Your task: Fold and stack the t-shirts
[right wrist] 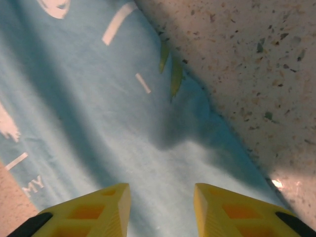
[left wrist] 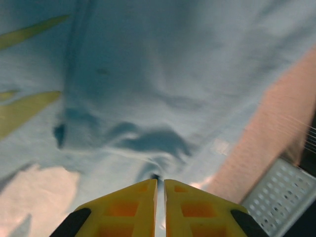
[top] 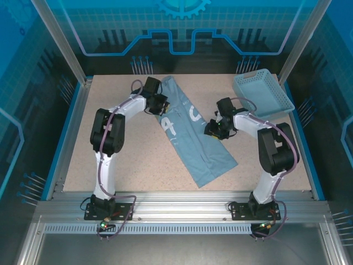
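Observation:
One pale blue t-shirt with white lettering lies as a long narrow strip, running diagonally from the back centre of the table toward the front right. My left gripper is at the strip's far left edge. In the left wrist view its yellow jaws are almost together, pinching a pucker of the t-shirt. My right gripper is over the strip's right edge, about halfway along. In the right wrist view it stands partly open just above the t-shirt, near the cloth's edge, with nothing between its fingers.
A light blue mesh basket stands at the back right corner; its rim shows in the left wrist view. The speckled beige table is bare left of and in front of the shirt. Blue walls ring the table.

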Robot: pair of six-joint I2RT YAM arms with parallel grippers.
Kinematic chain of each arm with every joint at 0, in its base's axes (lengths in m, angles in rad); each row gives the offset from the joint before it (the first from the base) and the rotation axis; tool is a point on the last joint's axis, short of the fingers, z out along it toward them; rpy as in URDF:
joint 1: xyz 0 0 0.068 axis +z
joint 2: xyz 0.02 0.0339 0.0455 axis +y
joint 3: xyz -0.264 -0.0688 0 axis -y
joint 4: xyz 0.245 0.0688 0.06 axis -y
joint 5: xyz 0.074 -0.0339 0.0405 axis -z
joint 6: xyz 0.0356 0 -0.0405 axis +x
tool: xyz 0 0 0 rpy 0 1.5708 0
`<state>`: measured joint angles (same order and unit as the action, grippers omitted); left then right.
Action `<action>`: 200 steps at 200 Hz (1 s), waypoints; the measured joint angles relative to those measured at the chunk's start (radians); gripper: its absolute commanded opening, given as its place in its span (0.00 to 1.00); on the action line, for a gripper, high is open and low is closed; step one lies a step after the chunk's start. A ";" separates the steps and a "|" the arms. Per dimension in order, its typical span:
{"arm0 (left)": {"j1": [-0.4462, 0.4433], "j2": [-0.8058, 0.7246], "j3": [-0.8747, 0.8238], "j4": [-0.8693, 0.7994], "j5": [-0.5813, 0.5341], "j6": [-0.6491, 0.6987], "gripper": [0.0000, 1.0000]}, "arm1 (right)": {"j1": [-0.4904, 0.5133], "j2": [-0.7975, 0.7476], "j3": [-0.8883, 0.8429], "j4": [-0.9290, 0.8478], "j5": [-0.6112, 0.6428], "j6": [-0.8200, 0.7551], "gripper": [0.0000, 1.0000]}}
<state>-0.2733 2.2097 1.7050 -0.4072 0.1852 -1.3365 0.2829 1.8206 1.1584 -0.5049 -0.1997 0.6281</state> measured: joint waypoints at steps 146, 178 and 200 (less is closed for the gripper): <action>-0.006 0.455 0.596 0.006 0.145 0.061 0.19 | 0.098 -0.032 -0.169 0.162 -0.137 0.365 0.40; -0.003 0.472 0.629 0.018 0.157 0.069 0.37 | 0.091 -0.034 -0.151 0.141 -0.114 0.377 0.47; -0.004 0.428 0.586 0.030 0.141 0.101 0.52 | 0.089 -0.088 -0.159 0.120 -0.073 0.359 0.51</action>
<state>-0.2771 2.6381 2.2906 -0.3771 0.3260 -1.2350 0.3721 1.7329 0.9997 -0.3851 -0.2726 0.9874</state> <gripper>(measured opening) 0.456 0.494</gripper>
